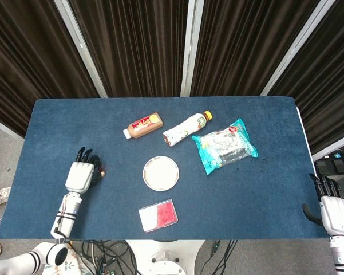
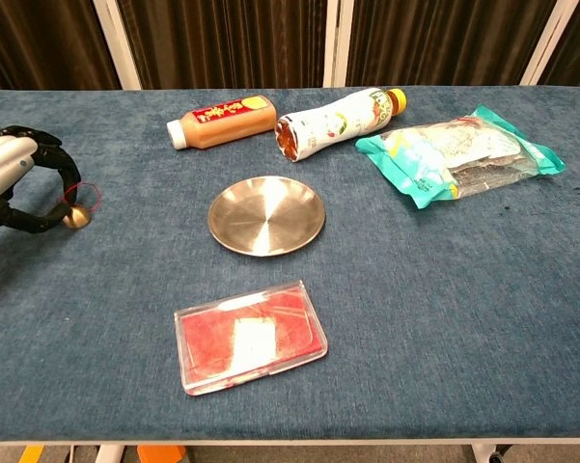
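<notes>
My left hand [image 1: 80, 175] hovers low over the left part of the blue table [image 1: 246, 189]. In the chest view the left hand [image 2: 5, 169] has curled fingers that pinch a small gold ball with a thin red ring [image 2: 74, 218]. The ball [image 1: 102, 170] hangs just above the cloth or touches it. The round metal plate [image 2: 265, 214] lies to the hand's right, with nothing on it. My right hand [image 1: 332, 212] is off the table's near right corner, fingers apart and holding nothing.
A brown bottle [image 1: 143, 125] and a white bottle [image 1: 186, 127] lie on their sides at the back. A teal snack bag [image 1: 225, 145] lies to their right. A clear flat box with red contents [image 1: 158, 215] sits near the front edge.
</notes>
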Tool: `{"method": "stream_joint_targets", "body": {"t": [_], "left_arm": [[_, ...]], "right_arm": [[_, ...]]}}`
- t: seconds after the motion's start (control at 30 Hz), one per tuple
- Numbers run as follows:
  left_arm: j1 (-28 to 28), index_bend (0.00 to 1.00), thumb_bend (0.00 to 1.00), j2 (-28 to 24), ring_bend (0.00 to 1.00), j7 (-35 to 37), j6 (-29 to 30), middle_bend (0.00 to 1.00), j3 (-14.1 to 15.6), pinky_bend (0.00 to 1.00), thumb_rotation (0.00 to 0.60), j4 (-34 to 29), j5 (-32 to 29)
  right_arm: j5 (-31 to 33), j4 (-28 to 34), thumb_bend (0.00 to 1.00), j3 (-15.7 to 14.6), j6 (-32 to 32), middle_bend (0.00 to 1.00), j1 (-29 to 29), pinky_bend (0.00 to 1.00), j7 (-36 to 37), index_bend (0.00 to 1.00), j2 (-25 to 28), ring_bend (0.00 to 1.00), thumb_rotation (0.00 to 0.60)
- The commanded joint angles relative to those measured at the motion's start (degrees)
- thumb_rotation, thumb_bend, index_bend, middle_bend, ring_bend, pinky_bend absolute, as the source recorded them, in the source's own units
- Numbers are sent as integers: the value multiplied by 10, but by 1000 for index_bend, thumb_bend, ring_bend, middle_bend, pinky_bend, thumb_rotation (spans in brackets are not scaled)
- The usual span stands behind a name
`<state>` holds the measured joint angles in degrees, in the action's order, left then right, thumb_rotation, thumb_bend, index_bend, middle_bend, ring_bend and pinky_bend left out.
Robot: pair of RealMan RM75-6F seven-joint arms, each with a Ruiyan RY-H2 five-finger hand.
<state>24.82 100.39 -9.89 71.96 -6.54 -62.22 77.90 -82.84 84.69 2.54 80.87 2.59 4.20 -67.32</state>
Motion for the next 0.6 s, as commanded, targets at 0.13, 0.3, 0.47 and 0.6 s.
{"method": "stream_joint_targets", "body": {"t": [0.13, 0.3, 0.47, 0.6], "left_arm": [[1, 637, 390, -6, 86, 11, 3, 271, 10, 0, 600, 7, 19], [-2, 385, 308, -17, 61, 19, 8, 234, 7, 0, 600, -7, 22], [-19, 266, 295, -57, 48, 18, 51, 214, -7, 0, 600, -62, 24], [-52, 179, 277, -116, 29, 17, 94, 178, -8, 0, 600, -145, 24]], "right_arm": [[-1, 1, 287, 0, 2, 0, -1, 0, 0, 0, 0, 0, 600], [-2, 2, 287, 0, 4, 0, -1, 0, 0, 0, 2, 0, 600], [-8, 7, 287, 0, 12, 0, -2, 0, -3, 0, 4, 0, 600], [-13, 14, 287, 0, 16, 0, -2, 0, -5, 0, 6, 0, 600]]}}
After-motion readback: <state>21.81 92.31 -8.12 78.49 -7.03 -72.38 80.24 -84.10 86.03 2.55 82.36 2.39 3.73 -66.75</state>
